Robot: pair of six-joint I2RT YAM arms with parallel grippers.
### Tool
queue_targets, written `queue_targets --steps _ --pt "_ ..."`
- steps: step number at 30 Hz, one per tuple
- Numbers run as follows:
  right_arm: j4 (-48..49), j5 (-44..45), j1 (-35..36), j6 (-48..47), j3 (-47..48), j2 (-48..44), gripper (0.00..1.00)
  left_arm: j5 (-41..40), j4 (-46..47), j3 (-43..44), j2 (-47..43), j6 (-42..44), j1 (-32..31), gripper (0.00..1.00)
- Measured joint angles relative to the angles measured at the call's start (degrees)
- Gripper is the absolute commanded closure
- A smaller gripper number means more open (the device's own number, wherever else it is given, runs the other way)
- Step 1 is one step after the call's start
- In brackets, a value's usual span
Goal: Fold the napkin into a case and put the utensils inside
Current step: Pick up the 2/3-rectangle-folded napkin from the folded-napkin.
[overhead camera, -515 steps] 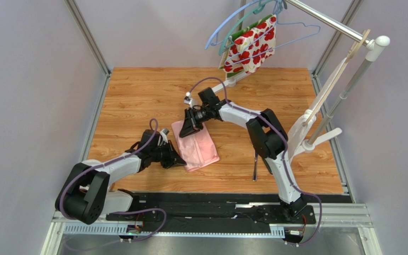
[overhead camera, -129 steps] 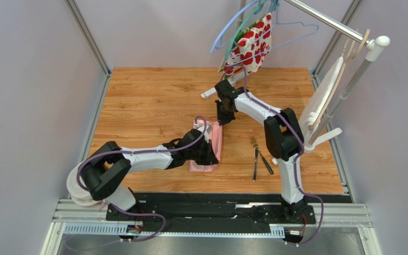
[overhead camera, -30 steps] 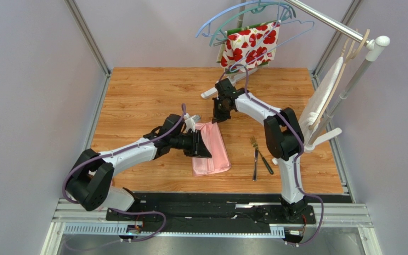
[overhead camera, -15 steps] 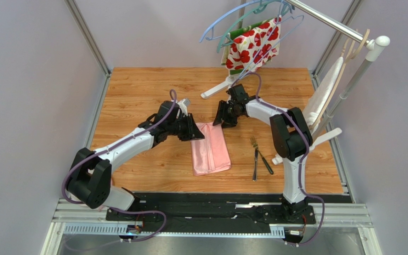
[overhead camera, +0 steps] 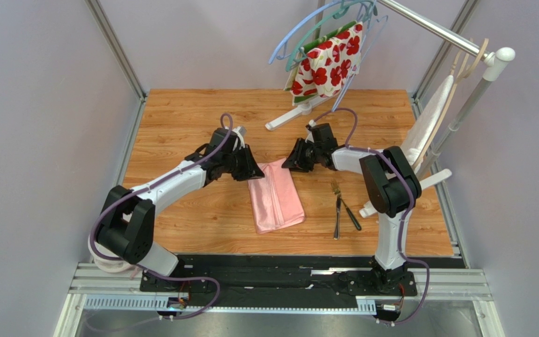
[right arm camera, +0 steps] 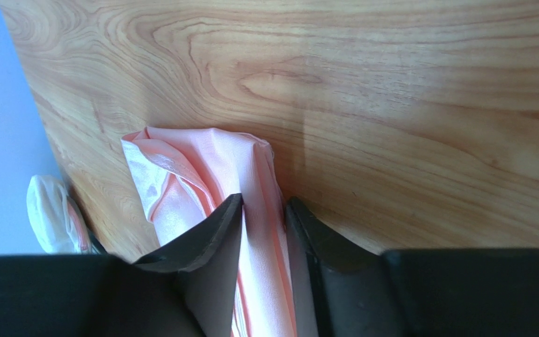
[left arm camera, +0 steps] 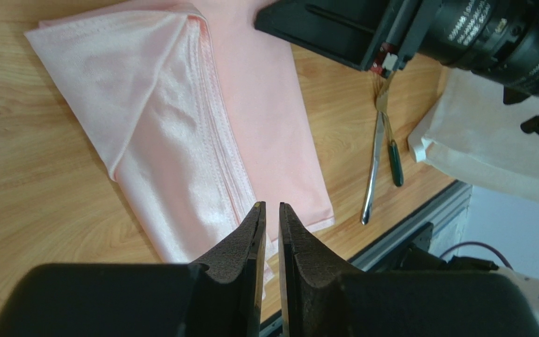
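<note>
The light-pink napkin (overhead camera: 276,198) lies on the wooden table as a flat oblong packet, with its layered folds showing in the left wrist view (left arm camera: 181,140). My left gripper (overhead camera: 257,172) hovers at its far left corner; its jaws (left arm camera: 270,206) stand a narrow slit apart with nothing between them. At the far right corner, my right gripper (overhead camera: 292,163) is open, and a fold of the napkin (right arm camera: 251,168) runs between its fingers (right arm camera: 265,200). The utensils lie to the napkin's right: a fork (overhead camera: 337,207) and a darker thin piece (overhead camera: 352,217), both also in the left wrist view (left arm camera: 374,168).
A red-and-white floral cloth (overhead camera: 325,63) hangs on hangers from a rail at the back. A white cloth (overhead camera: 427,133) hangs on the stand at the right. The stand's white foot (overhead camera: 290,116) rests on the table behind the grippers.
My left gripper slid off the napkin toward its far left corner and opened slightly. My right gripper opened and dropped to the far right corner. The napkin now lies flat.
</note>
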Motion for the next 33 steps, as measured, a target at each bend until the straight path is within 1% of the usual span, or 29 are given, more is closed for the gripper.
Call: queue_targets --steps 1,2,3,5,9,14,17,22,24,29,33 --pt "1.31 -0.09 -0.04 0.50 -0.63 0.00 0.75 -0.72 -0.50 0.48 0.48 0.09 0.07 0.74" --pt "3.23 -0.31 -0.26 1.27 -1.51 0.00 0.82 -1.92 -1.07 1.25 1.05 0.33 0.11 0.72" --pt "4.55 -0.59 -0.33 1.66 -2.12 0.02 0.92 -2.84 -1.44 1.92 1.53 0.72 0.11 0.69" --pt "7.74 -1.46 -0.50 2.73 -3.28 0.20 1.00 -4.96 -1.97 3.04 2.36 1.36 0.11 0.68" --pt "13.46 -3.37 -0.68 4.57 -4.24 0.94 1.00 -9.27 -2.58 3.48 2.58 2.75 0.11 0.66" --pt "17.11 -5.73 -0.68 5.35 -4.37 0.92 1.00 -14.10 -4.98 4.87 2.71 5.64 0.11 0.69" --pt "16.63 -6.32 -0.66 5.09 -4.31 0.81 1.00 -16.31 -7.50 8.02 4.48 7.89 0.11 0.72" --pt "13.90 -6.47 -0.55 4.20 -3.58 0.15 1.00 -19.98 -11.43 16.52 12.33 11.78 -0.70 0.72" --pt "13.16 -6.54 -0.44 4.07 -3.17 -0.07 1.00 -21.38 -13.00 18.58 15.12 13.27 -1.29 0.71" --pt "12.22 -6.58 -0.13 4.09 -2.64 -0.37 1.00 -24.74 -17.42 22.51 20.76 16.79 -3.82 0.69" --pt "11.61 -7.08 -0.07 4.09 -1.88 -0.37 1.00 -26.80 -19.65 23.71 22.05 18.93 -5.33 0.68"
